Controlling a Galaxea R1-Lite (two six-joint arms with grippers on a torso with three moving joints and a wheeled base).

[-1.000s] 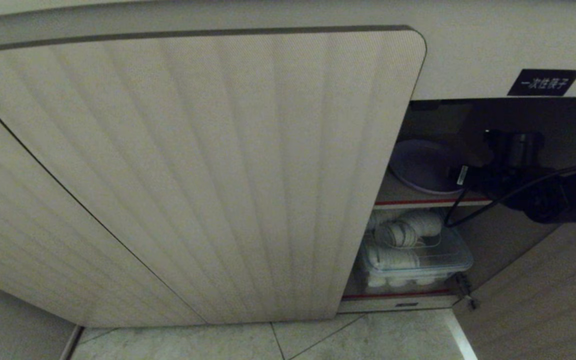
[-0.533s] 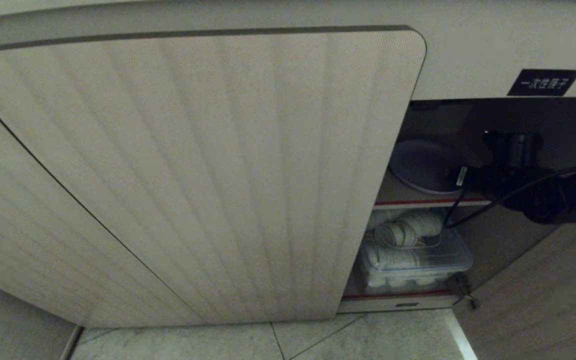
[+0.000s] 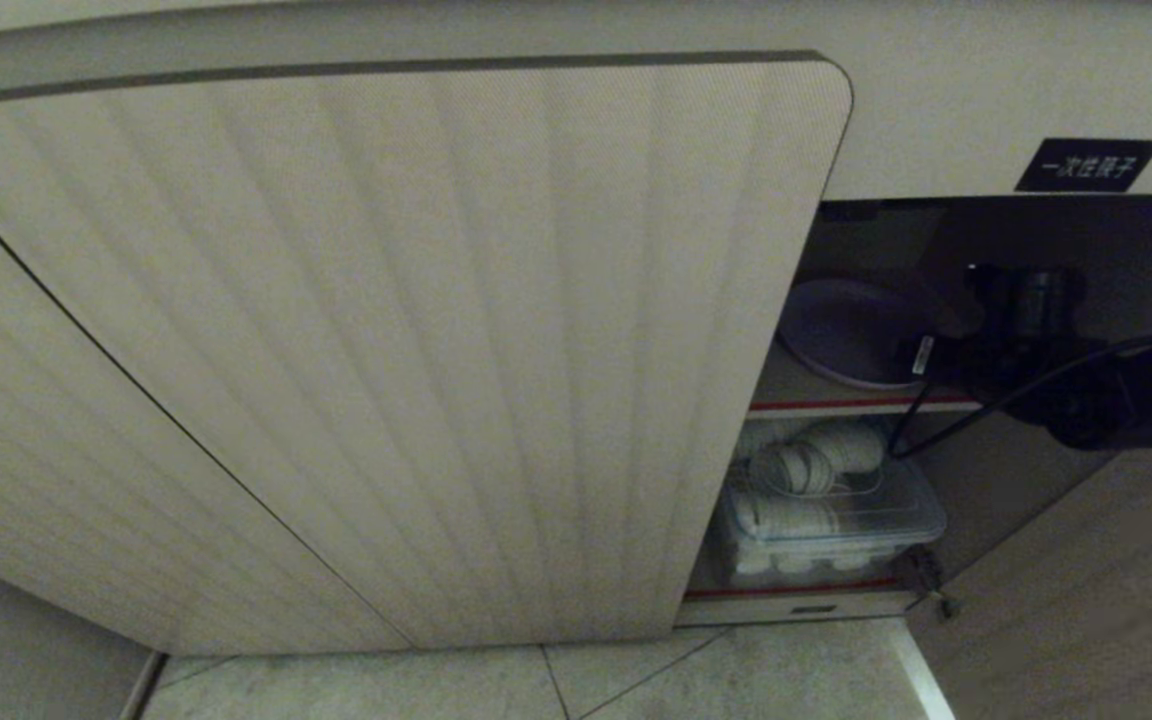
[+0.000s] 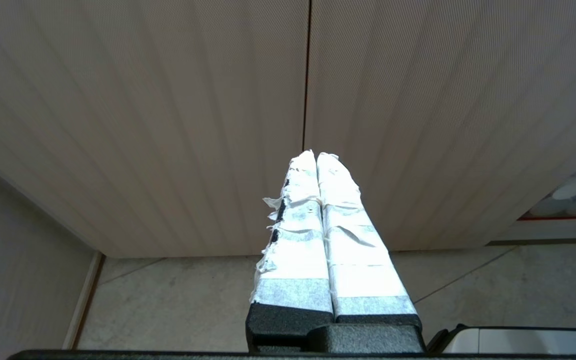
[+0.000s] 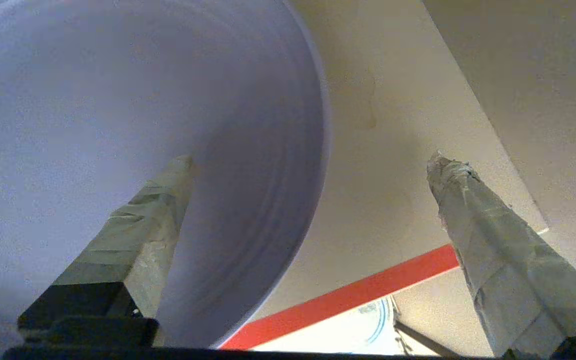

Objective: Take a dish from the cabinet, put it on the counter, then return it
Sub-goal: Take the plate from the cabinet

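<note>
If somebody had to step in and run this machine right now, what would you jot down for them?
Right gripper: open, inside the cabinet at the upper shelf, one finger over the dish, the other beside its rim. Nothing gripped.
Left gripper: shut, empty, parked facing the closed ribbed doors.
Dish: lying on the red-edged upper shelf; a clear box of white bowls sits on the shelf below.
Done: door open, arm reached in.
Left, judging by how things lie: either grip and lift the dish out, or withdraw if it is already returned. The counter is out of view.

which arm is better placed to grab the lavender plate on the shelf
Right. The right gripper is open inside the cabinet, straddling the dish rim. The left gripper is shut, facing the closed door.
</note>
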